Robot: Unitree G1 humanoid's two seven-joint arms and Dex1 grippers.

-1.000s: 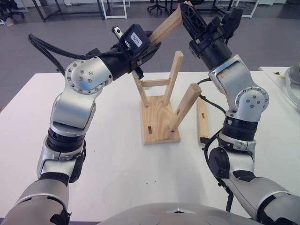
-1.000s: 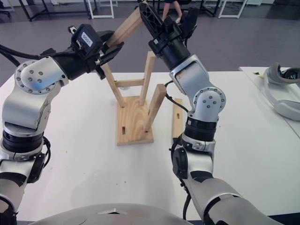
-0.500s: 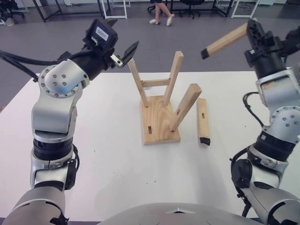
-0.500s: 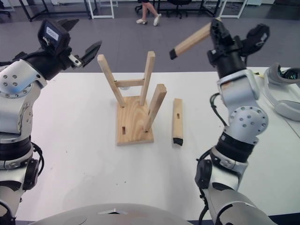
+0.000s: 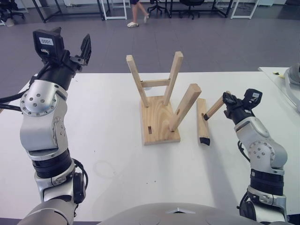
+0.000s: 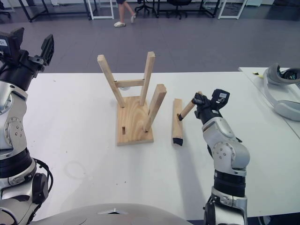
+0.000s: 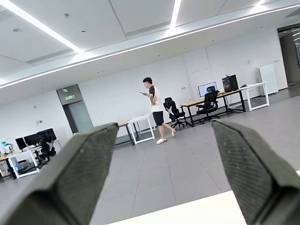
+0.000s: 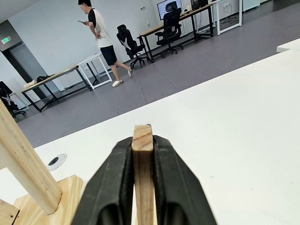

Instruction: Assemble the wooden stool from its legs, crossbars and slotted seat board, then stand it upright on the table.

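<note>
Wooden crossbar [image 5: 215, 107] in right gripper [image 5: 228, 99]

Grey floor [image 5: 225, 42], white walls [image 7: 112, 93], ceiling light strips [image 7: 177, 7], desks [image 7: 220, 95] and black office chairs [image 7: 174, 110].

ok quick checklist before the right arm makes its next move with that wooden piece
1. Grip: the right gripper has its fingers shut on both sides of the wooden piece: ok.
2. Other arm out of the way: the left gripper is open, empty and raised off to the left: ok.
3. Free slot: the seat board has an empty slot near its front left corner: ok.
4. Clearance: the held piece's lower end is right by the loose leg lying on the table; touching or apart: cannot tell.
5. Third leg fully seated: it leans away from the pair joined by the crossbar: cannot tell.
</note>
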